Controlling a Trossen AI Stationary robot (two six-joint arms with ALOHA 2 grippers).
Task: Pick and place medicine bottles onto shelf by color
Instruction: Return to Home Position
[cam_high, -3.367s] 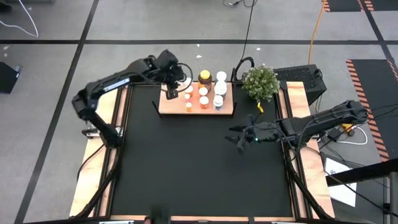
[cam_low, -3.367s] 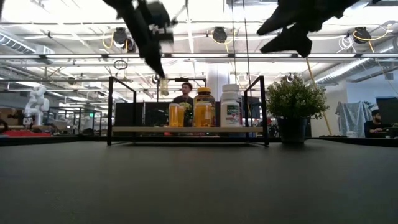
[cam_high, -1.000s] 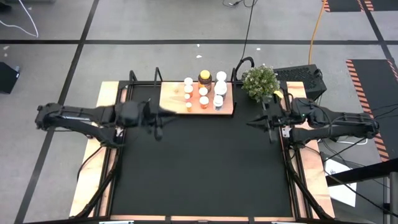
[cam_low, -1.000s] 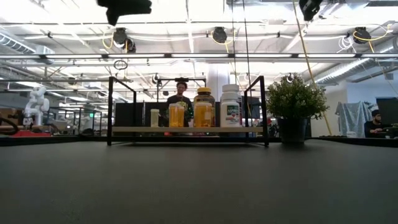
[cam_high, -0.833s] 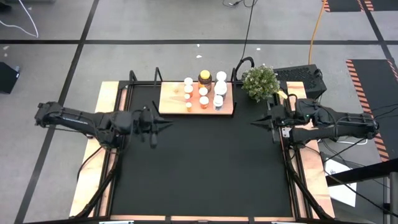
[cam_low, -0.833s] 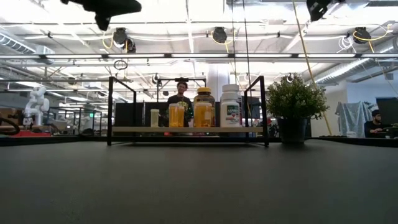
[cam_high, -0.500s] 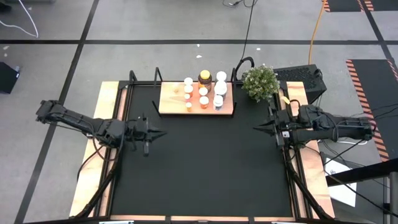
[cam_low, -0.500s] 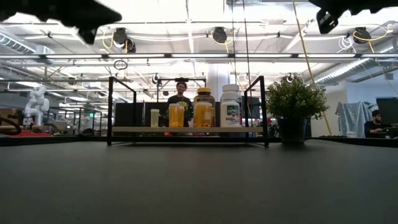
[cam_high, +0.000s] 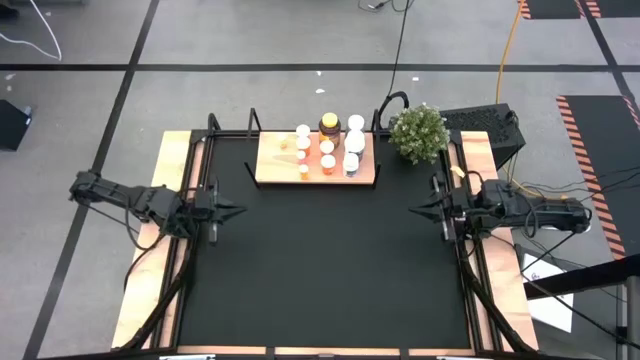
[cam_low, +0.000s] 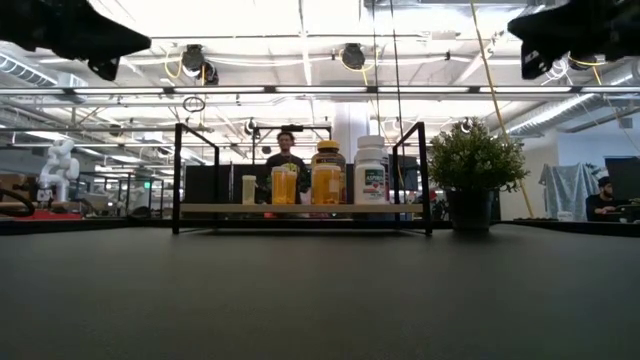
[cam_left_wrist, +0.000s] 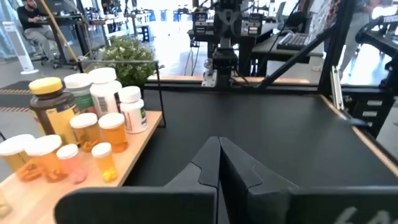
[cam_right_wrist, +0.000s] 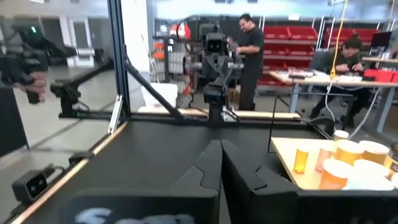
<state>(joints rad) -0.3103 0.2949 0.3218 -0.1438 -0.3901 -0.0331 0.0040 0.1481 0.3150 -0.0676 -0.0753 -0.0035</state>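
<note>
Well apart, left gripper and right gripper both closed — labels on medicine bottles unreadable.

No legible text or labels anywhere

Overhead, table-level and two facing wrist cameras all share the shelf.

Both arms folded at opposite sides, left claw and right claw closed, tips facing inward.
</note>
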